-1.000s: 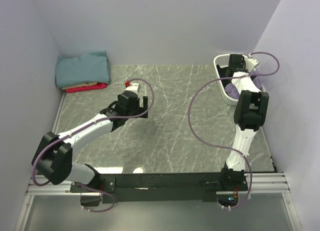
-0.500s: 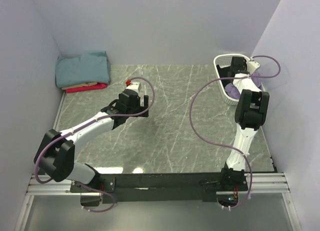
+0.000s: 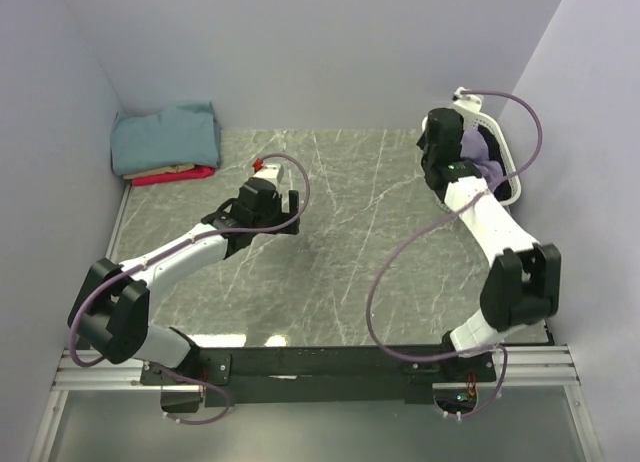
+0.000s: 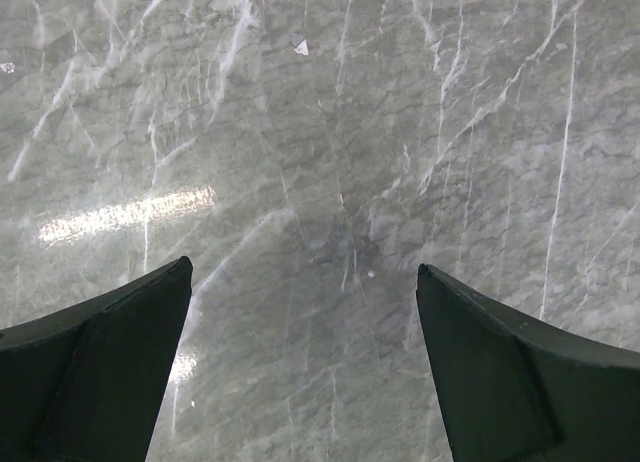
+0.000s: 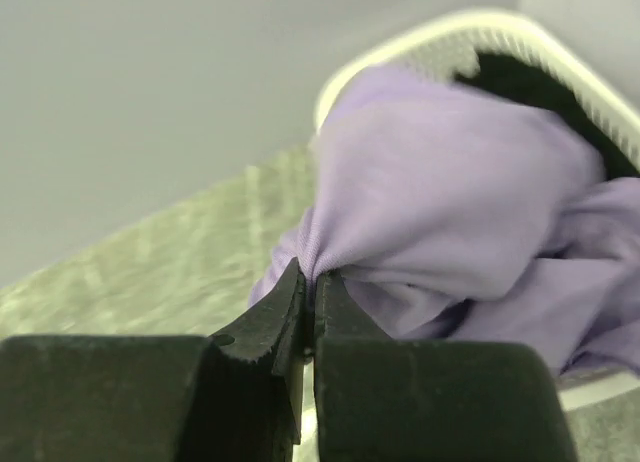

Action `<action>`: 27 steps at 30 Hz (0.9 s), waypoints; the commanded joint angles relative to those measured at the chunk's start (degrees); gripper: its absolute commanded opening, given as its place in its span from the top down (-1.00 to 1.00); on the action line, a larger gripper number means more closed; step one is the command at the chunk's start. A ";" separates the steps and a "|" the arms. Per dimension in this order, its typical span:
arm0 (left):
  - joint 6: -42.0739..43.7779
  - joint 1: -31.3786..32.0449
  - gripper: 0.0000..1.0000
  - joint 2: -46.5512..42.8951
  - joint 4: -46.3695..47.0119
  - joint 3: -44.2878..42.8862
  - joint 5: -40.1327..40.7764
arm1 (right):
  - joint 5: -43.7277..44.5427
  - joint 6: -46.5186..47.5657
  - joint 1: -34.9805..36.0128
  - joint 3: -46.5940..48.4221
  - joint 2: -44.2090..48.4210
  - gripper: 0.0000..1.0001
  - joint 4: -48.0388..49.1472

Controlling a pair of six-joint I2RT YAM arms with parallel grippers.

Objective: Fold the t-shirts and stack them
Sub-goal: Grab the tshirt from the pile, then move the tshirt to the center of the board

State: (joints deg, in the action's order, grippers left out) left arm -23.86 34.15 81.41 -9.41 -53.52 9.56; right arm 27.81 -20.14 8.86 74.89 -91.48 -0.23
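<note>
Seeing right gripper clamped tight on a small fold of the lavender t-shirt, jaws nearly touching with only cloth between. Rest of that shirt bunched in the white mesh basket at the far right of the table, hanging out over the basket's left rim toward the marble. Pinch point at the shirt's left edge. From overhead, basket looks tilted, right wrist just beside its left side.

Seeing left gripper spread wide, nothing between the fingers, only bare marble under them. Hovering left of centre over the table, well apart from the basket. Can't tell height above the surface.

Three folded shirts stacked in the far left corner against the walls: teal t-shirt on top, tan t-shirt under it, red t-shirt at the bottom, only thin edges of the lower two showing. Small red-and-white piece on top of the left gripper, part of the robot.
</note>
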 commanded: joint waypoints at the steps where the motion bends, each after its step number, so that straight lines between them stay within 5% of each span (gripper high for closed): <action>1: -1.45 -0.31 -0.99 -2.39 1.85 -1.24 -0.69 | 6.99 6.69 4.75 2.10 9.46 1.00 3.75; 10: -2.86 -0.31 -0.99 -6.25 1.85 -1.06 0.81 | -1.08 10.03 10.21 6.22 26.26 1.00 -1.59; 21: -5.94 -0.40 -0.99 -13.72 0.80 1.22 6.61 | -31.83 7.23 11.53 24.75 26.97 0.90 -21.98; 27: -7.60 -0.40 -0.99 -18.91 -1.05 2.71 9.85 | -49.05 2.39 14.60 23.12 25.74 0.85 -23.07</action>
State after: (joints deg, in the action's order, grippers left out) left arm -29.50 33.93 66.28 -9.69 -51.81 15.81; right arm -6.50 -14.22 21.52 98.70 -64.75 -22.28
